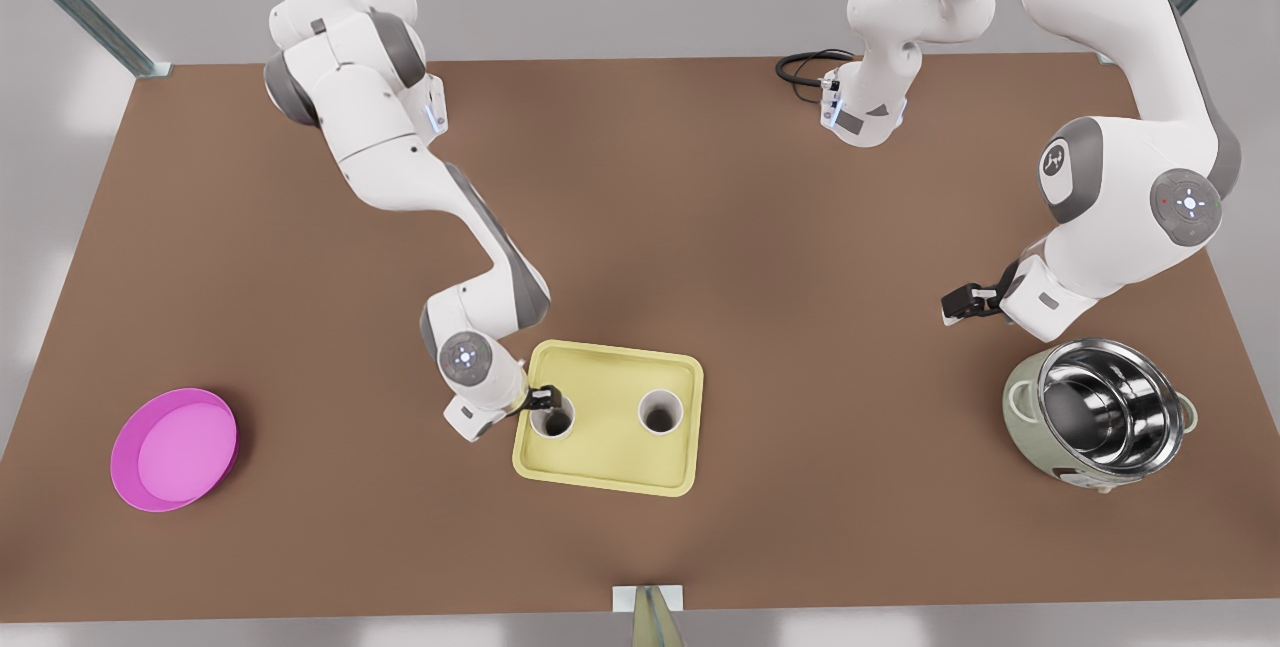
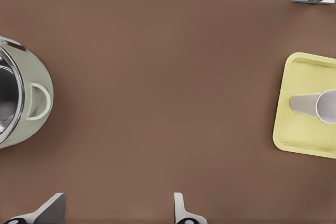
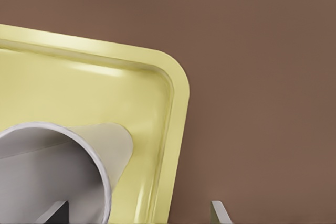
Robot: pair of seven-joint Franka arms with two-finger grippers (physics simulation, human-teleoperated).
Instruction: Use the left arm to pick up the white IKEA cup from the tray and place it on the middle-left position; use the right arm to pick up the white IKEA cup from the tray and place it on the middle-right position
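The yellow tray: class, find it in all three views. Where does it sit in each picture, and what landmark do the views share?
Front view: the tray lies low and central, holding two white cups.
Left wrist view: far off, cut by the picture's edge, across bare table from the pot.
Right wrist view: close up, its rounded corner beside the near cup.
Shared landmark: the brown table.

Round pink dish (image 1: 173,448) and steel-lined pot (image 1: 1098,418) (pale green outside), well apart.
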